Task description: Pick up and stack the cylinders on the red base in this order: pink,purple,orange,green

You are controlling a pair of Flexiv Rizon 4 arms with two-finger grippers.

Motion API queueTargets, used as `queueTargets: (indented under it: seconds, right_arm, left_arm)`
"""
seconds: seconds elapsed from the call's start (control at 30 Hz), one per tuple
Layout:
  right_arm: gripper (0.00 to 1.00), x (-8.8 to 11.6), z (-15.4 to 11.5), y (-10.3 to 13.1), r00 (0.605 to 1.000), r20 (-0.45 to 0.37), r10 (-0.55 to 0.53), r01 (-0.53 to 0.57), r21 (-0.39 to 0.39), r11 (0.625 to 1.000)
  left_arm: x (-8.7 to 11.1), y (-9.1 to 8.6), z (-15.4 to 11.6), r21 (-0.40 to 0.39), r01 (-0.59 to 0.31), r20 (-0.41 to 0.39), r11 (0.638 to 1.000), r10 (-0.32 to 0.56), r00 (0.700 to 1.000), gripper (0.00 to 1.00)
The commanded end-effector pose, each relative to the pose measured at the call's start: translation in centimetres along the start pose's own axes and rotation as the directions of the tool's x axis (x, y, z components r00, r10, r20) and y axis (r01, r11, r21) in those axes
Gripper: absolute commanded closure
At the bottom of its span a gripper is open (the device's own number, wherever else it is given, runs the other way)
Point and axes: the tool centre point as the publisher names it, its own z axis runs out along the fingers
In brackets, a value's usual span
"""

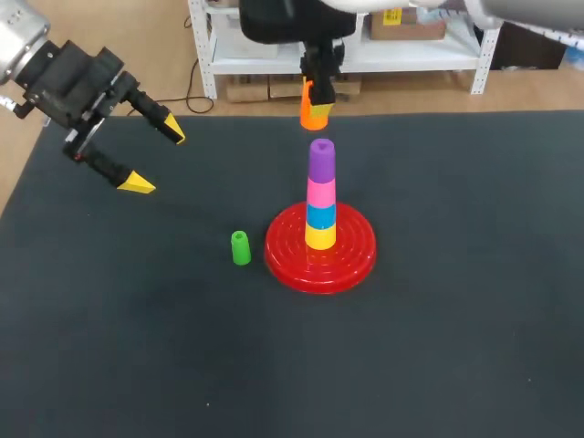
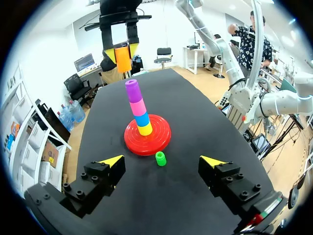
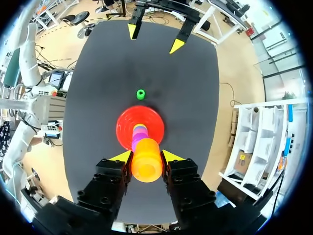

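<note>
The right gripper (image 3: 146, 155) is clamped on the orange cylinder (image 1: 314, 115), with one yellow tip on each side, and holds it in the air above the tower, not touching it. On the red base (image 1: 356, 255) the pink cylinder (image 1: 320, 192) and the purple cylinder (image 1: 321, 160) are already stacked, over a blue cylinder (image 1: 320, 216) and a yellow cylinder (image 1: 319, 238). So the orange step seems to be in hand. The next move probably calls for centring the hollow orange piece over the purple top and lowering it straight. The green cylinder (image 1: 240, 248) stands on the dark matte table cover (image 1: 456, 319), just beside the base. The pieces look like smooth plastic, slightly tapered, and the base is a glossy disc with round ridges. The left gripper (image 1: 157, 158) hangs with its fingers wide apart.
</note>
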Motion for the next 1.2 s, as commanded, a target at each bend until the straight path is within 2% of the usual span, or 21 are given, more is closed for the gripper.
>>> queueTargets:
  seconds: [0.03,0.4,1.2]
  right_arm:
    - [1.00,0.8,1.0,0.7,1.000,0.016,0.005,-0.006,0.026,1.000]
    - [1.00,1.1,2.7,1.0,1.000,0.016,0.019,-0.020,0.016,1.000]
    - [1.00,1.1,3.8,0.6,1.000,0.014,0.016,-0.016,0.000,1.000]
  left_arm:
    - [0.1,-0.1,0.1,-0.003,-0.002,0.000,1.000,0.002,1.000,0.00]
    - [0.1,-0.1,0.1,-0.003,-0.002,0.000,1.000,0.002,1.000,0.00]
    - [0.1,-0.1,0.1,-0.003,-0.002,0.000,1.000,0.002,1.000,0.00]
